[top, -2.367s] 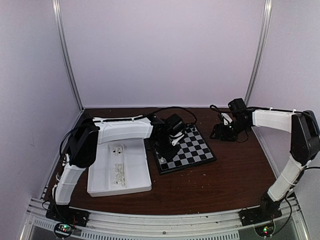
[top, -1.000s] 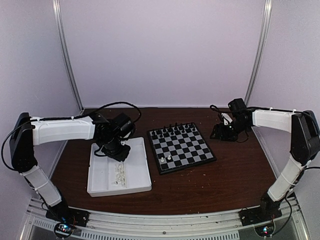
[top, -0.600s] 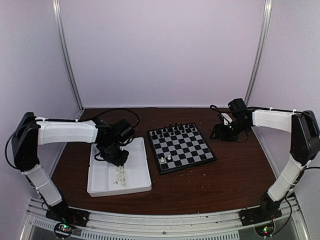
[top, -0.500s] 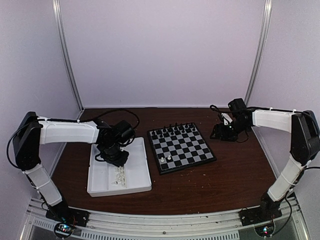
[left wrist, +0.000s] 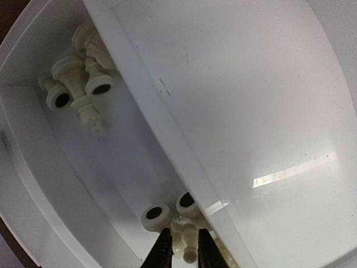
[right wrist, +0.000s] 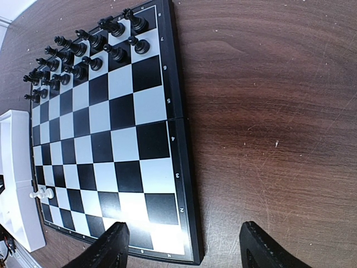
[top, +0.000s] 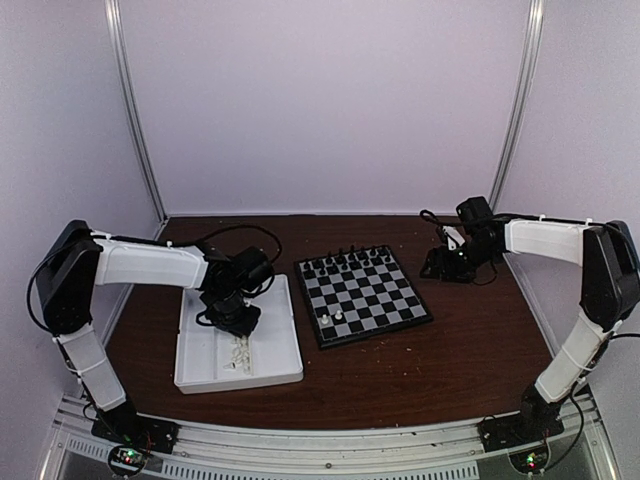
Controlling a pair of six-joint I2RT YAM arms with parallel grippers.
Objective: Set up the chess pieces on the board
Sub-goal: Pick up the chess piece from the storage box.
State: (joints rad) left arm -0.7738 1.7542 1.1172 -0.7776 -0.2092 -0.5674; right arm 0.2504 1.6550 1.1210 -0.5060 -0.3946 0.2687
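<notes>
The board lies at mid-table, with black chessmen along its far rows. Two white chess pieces stand near its near-left corner, and they show in the right wrist view as a white piece at the far left. More white chess pieces lie in the white tray. My left gripper is down in that tray. In the left wrist view, the left gripper is part open around one lying white piece, which rests beside two others. My right gripper hovers right of the board; the right gripper is open and holds nothing.
A second cluster of white pieces lies further along the tray's channel, behind the divider wall. The board's black rim runs along bare brown table. Enclosure walls stand on three sides.
My left arm has left the board, swung over the tray and come down into it, closer to the near pieces. The right arm has not moved.
</notes>
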